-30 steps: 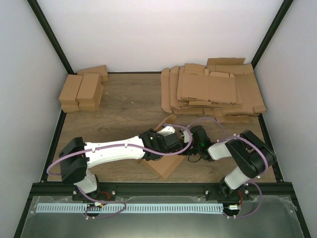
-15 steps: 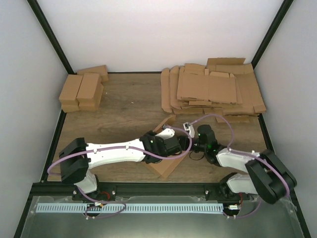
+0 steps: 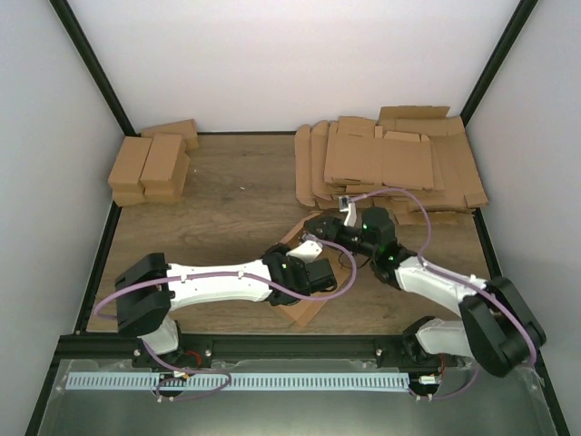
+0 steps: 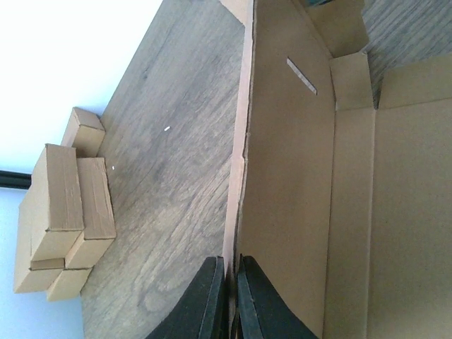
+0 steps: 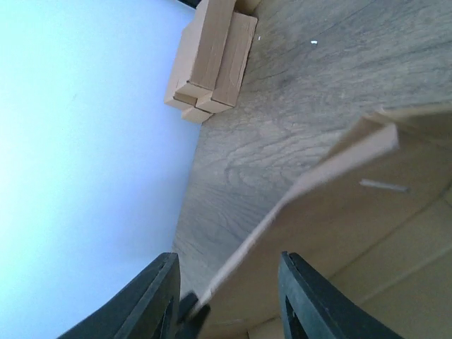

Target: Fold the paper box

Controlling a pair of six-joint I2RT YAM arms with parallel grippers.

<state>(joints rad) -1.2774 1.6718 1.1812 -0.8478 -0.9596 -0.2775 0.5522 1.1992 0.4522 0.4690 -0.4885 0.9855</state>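
The paper box (image 3: 304, 309) is a partly folded brown cardboard sheet lying near the table's front, mostly hidden under both arms in the top view. In the left wrist view its raised side wall (image 4: 244, 141) runs straight up the frame. My left gripper (image 4: 231, 296) is shut on the upper edge of that wall. In the right wrist view the same wall's edge (image 5: 304, 191) passes diagonally between the spread fingers. My right gripper (image 5: 229, 296) is open around it, not touching. In the top view the right gripper (image 3: 320, 227) sits at the box's far end, the left gripper (image 3: 295, 268) beside it.
A heap of flat cardboard blanks (image 3: 390, 168) lies at the back right. A group of finished brown boxes (image 3: 150, 168) stands at the back left, also in the left wrist view (image 4: 63, 212) and the right wrist view (image 5: 212, 60). Dark frame posts line the walls.
My right arm has stretched forward, bringing its open gripper from the box's right side to its far end. My left gripper has stayed shut on the box wall.
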